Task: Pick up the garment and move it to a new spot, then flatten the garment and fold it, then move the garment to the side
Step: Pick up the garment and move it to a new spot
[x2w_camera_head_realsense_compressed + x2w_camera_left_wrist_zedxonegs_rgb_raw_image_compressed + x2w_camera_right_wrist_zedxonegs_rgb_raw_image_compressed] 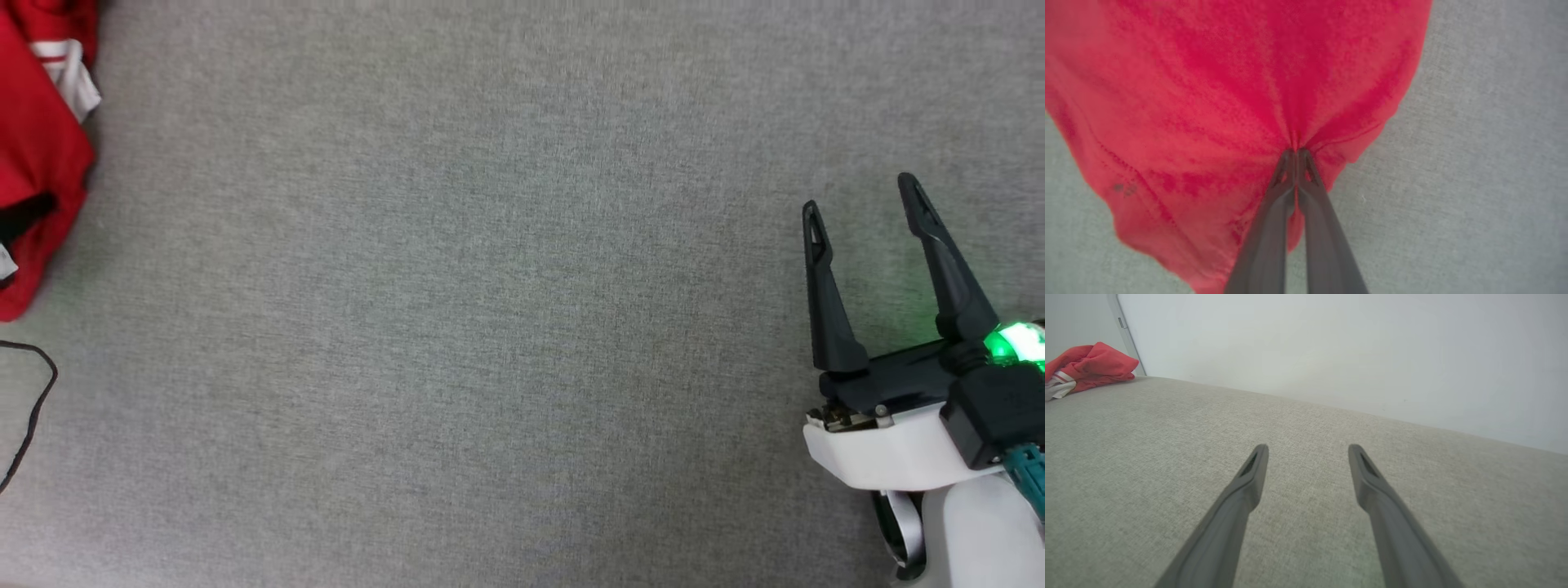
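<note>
Closest in the left wrist view, the left gripper point(1295, 152) is pressing its two dark fingers together at the tips, and they are pinching a fold of the garment point(1229, 81). The red cloth is puckering into creases that are fanning out from the pinch. It is spreading beyond the fingers and to both sides of them, with its edge trailing lower down over the grey cloth-covered table point(1474, 183). A small dark mark point(1124, 188) is showing beside a line of stitching, too blurred to read as writing.

In the head view the right gripper point(860, 196) is sitting at the lower right over the table, its fingers standing wide apart and gripping nothing. A green light point(1012, 343) is glowing on its wrist. It is well apart from the garment, which is lying bunched at the upper left edge of that view. Just below the garment a black cable point(37, 400) is looping on the table. A white sleeve point(69, 77) with red-and-white striped trim is poking out of the red folds. Lower down the black fingertips of the left gripper are showing over the cloth.

Farthest off, in the right wrist view, the garment is lying heaped at the table's far left corner, close to the pale wall point(1331, 347).
</note>
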